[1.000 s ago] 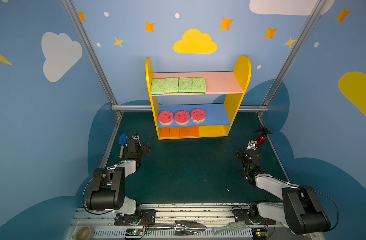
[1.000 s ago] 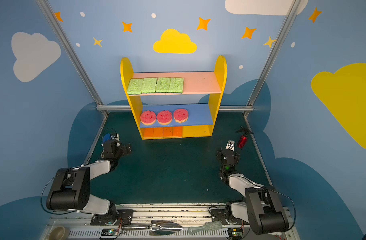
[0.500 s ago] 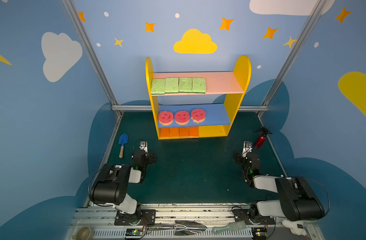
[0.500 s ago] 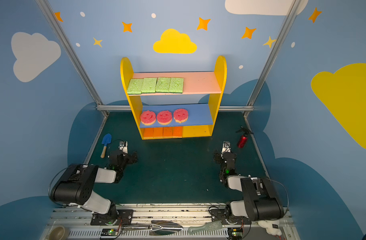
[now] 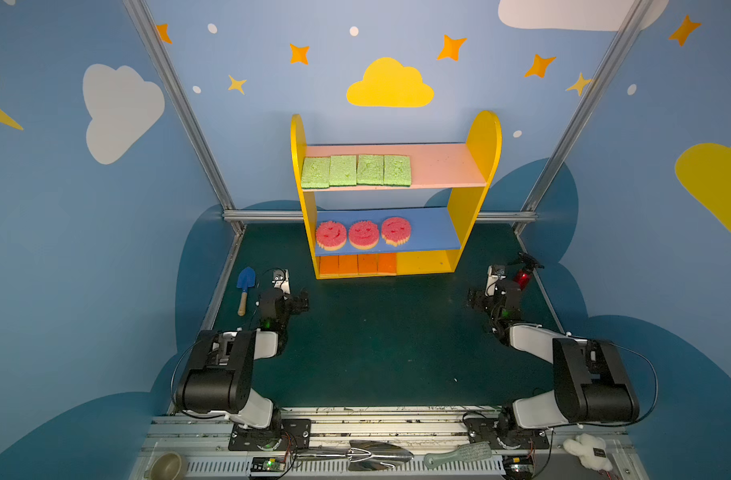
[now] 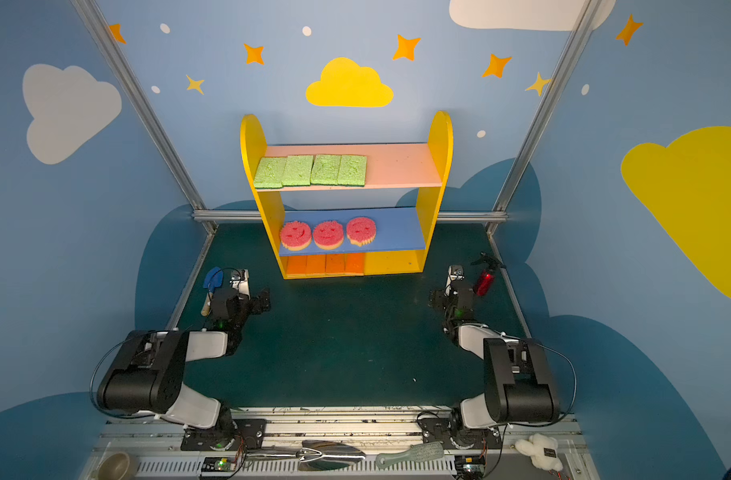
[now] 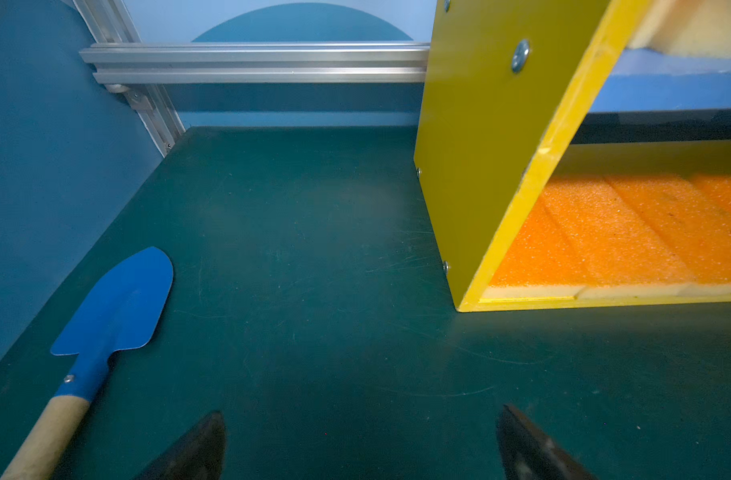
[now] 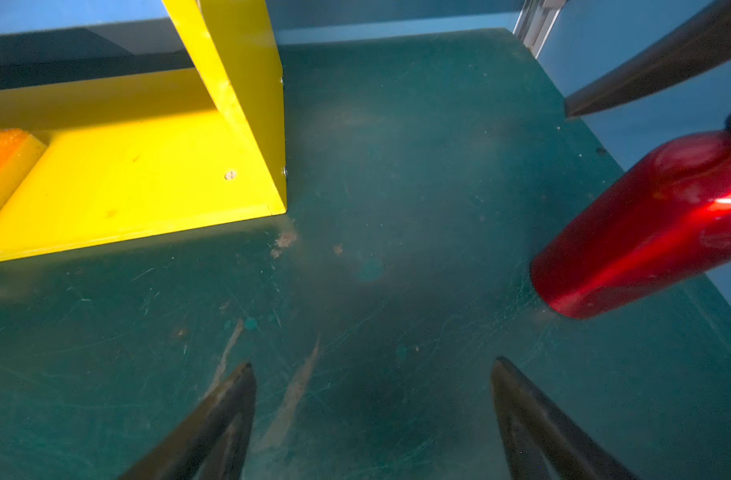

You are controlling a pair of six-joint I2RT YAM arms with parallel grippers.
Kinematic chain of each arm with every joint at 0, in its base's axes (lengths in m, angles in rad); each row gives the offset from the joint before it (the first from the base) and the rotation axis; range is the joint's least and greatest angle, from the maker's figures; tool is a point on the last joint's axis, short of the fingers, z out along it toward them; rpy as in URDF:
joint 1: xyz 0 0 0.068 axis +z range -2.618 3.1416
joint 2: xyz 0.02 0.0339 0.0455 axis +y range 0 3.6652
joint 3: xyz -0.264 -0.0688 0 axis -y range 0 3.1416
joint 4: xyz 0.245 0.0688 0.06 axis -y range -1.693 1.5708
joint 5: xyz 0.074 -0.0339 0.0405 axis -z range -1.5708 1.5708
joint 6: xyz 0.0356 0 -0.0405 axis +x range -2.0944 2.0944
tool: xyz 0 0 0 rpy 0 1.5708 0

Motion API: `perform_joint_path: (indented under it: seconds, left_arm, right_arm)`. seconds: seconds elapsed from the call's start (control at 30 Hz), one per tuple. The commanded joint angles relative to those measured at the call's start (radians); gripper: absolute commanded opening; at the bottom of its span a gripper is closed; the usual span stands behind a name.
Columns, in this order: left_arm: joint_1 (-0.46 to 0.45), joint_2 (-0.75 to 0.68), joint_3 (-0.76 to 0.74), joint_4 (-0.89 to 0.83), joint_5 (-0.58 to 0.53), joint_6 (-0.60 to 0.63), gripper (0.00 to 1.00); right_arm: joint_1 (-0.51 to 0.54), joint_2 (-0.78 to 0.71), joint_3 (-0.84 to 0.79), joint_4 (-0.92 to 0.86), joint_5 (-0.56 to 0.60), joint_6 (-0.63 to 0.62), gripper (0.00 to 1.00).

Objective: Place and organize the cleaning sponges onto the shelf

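The yellow shelf [image 5: 476, 174] stands at the back of the green mat. Several green sponges [image 5: 355, 170] lie in a row on its pink top board. Three pink smiley sponges [image 5: 363, 234] sit on the blue middle board. Several orange sponges [image 5: 357, 264] fill the left of the base and also show in the left wrist view [image 7: 604, 232]. My left gripper [image 5: 291, 296] [image 7: 361, 419] hovers low over bare mat, front-left of the shelf, open and empty. My right gripper [image 5: 486, 291] [image 8: 372, 365] hovers front-right of the shelf, open and empty.
A blue trowel [image 5: 244, 286] [image 7: 114, 303] lies by the left wall beside my left gripper. A red bottle [image 5: 523, 276] [image 8: 646, 220] lies by the right wall near my right gripper. A metal scoop [image 5: 372, 451], a brush [image 5: 459, 454] and a cup [image 5: 166, 467] sit on the front rail.
Both arms have shifted a little near the front of the mat. The left gripper has moved slightly right. Both grippers stayed open; the sponges have not moved.
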Motion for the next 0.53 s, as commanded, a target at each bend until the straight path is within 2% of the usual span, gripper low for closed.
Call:
perform_joint_path:
  seconds: [0.0, 0.5]
  left_arm:
    - [0.001, -0.006, -0.003, -0.012, 0.014, 0.005, 1.0]
    - [0.001, -0.007, -0.003, -0.011, 0.014, 0.005, 1.0]
  right_arm:
    - [0.002, -0.007, -0.001, -0.025, -0.011, 0.014, 0.87]
    - [-0.002, -0.003, 0.006, -0.032, -0.024, 0.013, 0.87]
